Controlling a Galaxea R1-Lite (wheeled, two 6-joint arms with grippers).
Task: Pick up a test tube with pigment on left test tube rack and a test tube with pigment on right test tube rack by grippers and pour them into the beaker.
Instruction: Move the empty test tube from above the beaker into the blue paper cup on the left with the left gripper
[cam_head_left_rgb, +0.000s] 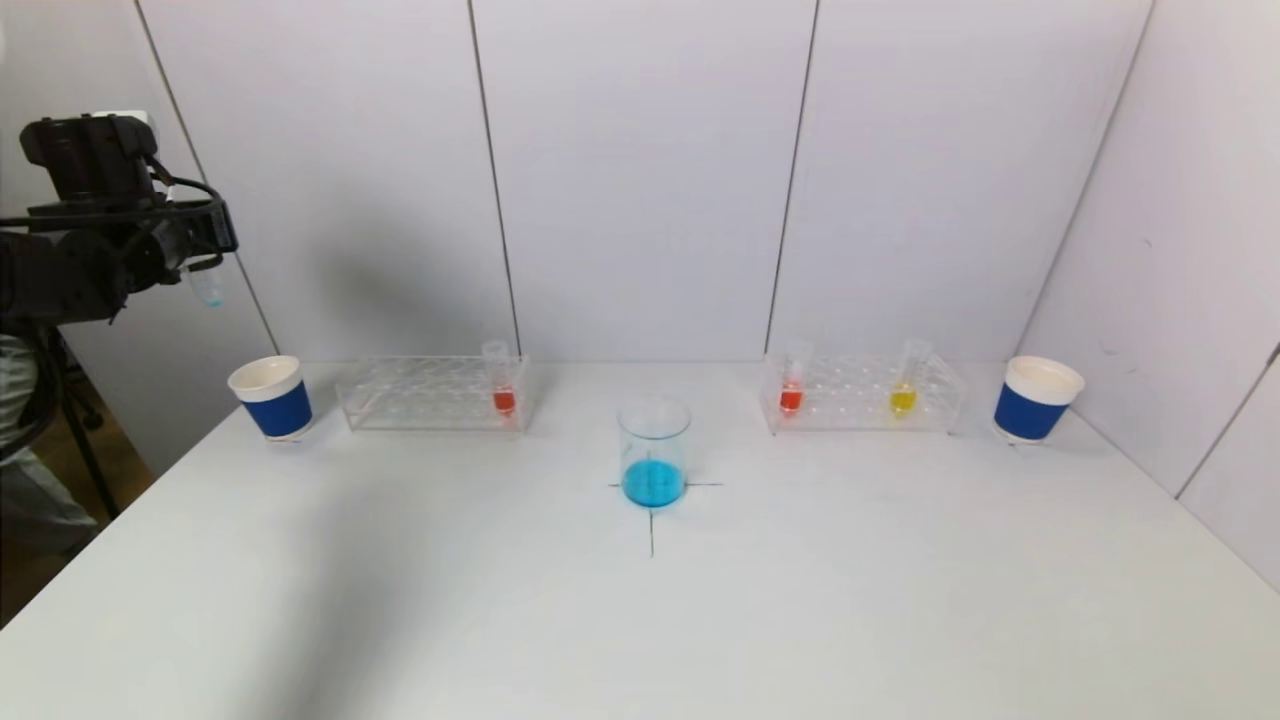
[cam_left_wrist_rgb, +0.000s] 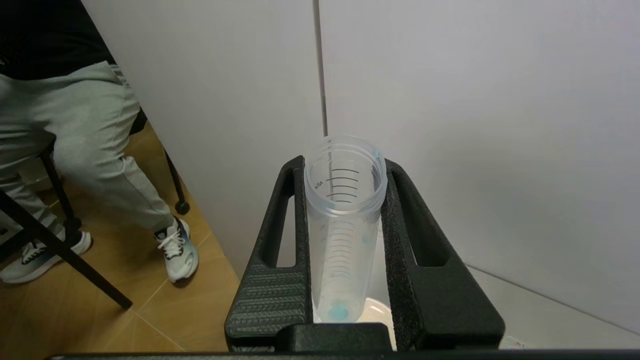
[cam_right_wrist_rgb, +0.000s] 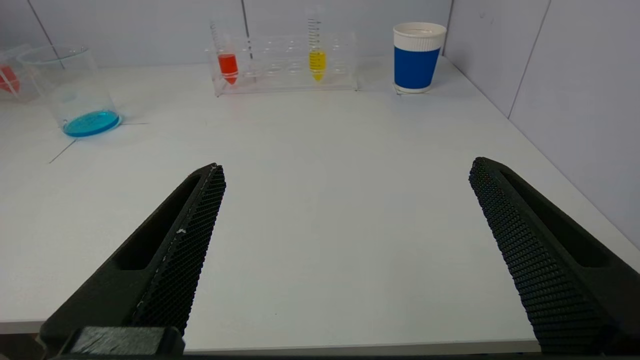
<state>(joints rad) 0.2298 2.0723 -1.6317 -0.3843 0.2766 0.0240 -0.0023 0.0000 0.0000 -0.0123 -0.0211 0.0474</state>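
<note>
My left gripper (cam_head_left_rgb: 200, 250) is raised high off the table's far left corner, shut on a clear test tube (cam_head_left_rgb: 207, 288) that holds only a blue trace at its tip. The left wrist view shows this tube (cam_left_wrist_rgb: 345, 225) upright between the fingers (cam_left_wrist_rgb: 280, 250), above a white cup rim (cam_left_wrist_rgb: 375, 311). The beaker (cam_head_left_rgb: 653, 455) stands mid-table on a cross mark with blue liquid in it. The left rack (cam_head_left_rgb: 430, 392) carries a red tube (cam_head_left_rgb: 502, 385). The right rack (cam_head_left_rgb: 862, 395) holds a red tube (cam_head_left_rgb: 792, 385) and a yellow tube (cam_head_left_rgb: 906, 385). My right gripper (cam_right_wrist_rgb: 347, 167) is open over the near table edge.
A blue-and-white paper cup (cam_head_left_rgb: 272, 398) stands left of the left rack, and another (cam_head_left_rgb: 1036, 398) stands right of the right rack. White walls close the back and right side. A seated person's legs (cam_left_wrist_rgb: 75, 140) are beside the table's left edge.
</note>
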